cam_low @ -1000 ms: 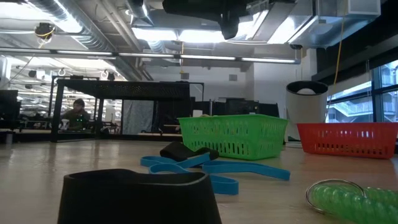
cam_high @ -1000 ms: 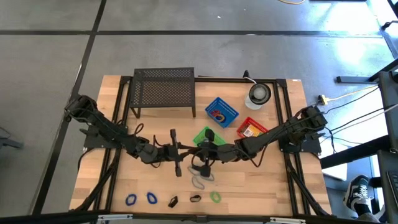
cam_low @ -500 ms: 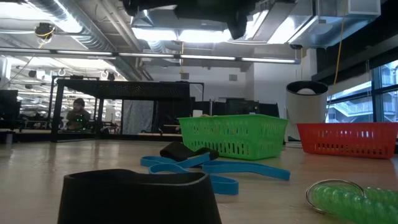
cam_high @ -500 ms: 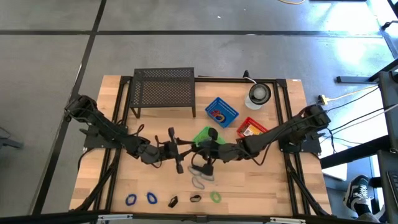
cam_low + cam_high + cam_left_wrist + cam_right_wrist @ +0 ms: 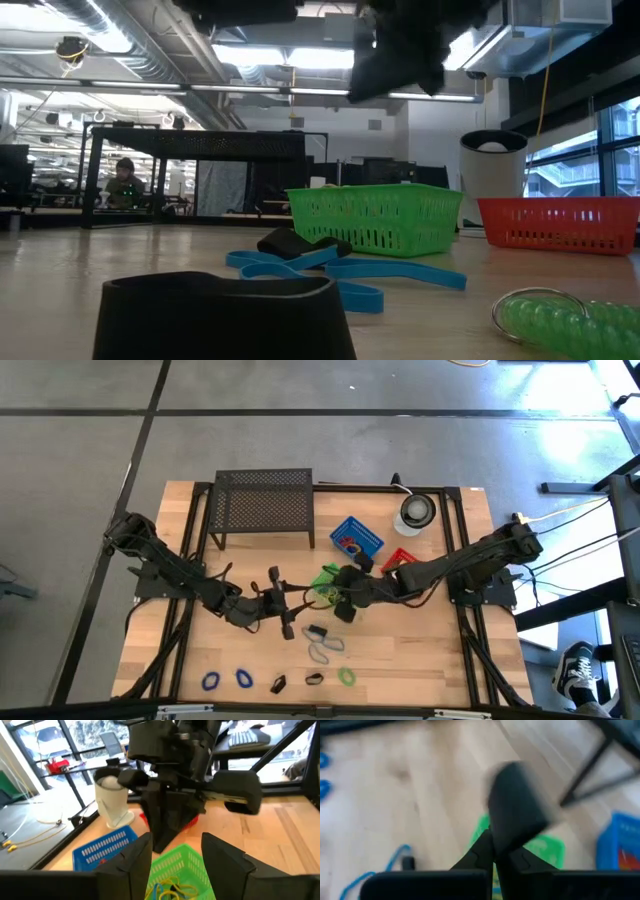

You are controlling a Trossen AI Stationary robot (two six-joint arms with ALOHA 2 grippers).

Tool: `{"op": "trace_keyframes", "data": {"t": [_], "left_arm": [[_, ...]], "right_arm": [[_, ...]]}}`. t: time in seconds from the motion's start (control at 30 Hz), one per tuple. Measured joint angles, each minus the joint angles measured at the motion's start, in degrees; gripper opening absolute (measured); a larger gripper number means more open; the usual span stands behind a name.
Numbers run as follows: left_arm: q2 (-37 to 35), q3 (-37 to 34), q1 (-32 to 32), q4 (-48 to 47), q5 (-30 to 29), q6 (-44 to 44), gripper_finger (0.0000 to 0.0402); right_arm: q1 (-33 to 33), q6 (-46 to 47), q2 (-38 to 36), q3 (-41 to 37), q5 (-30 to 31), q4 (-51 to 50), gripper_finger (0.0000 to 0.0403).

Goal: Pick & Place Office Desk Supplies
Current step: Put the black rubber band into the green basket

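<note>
Pinching a black clip (image 5: pixel 512 815) above the green basket (image 5: pixel 327 580), the right claw (image 5: pixel 345 598) was pressed together on it.
The blurred clip tilted, its long axis slanting; the left claw (image 5: pixel 175 857) stood spread beside the basket over the tabletop (image 5: pixel 190 520).

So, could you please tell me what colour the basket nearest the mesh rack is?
Blue: the basket beside the mesh rack shows best in the high view.
</note>
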Motion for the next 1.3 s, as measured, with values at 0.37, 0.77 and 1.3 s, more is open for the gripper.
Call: {"op": "trace_keyframes", "data": {"t": [0.37, 0.77, 1.3], "left_arm": [[0.00, -0.01, 0.00, -2.93, -0.25, -1.87, 0.0164], [0.02, -0.03, -0.24, -6.84, -0.49, -5.28, 0.0162], [0.02, -0.01, -0.24, -9.85, -0.60, -7.78, 0.0157]], "right_arm": [[-0.13, 15.50, 2.95, -0.03, -0.19, -8.55, 0.0007], [0.03, 21.81, 11.11, -0.02, -0.16, -6.39, 0.0007], [0.01, 24.09, 11.45, 0.00, -0.17, -5.70, 0.0101]]}}
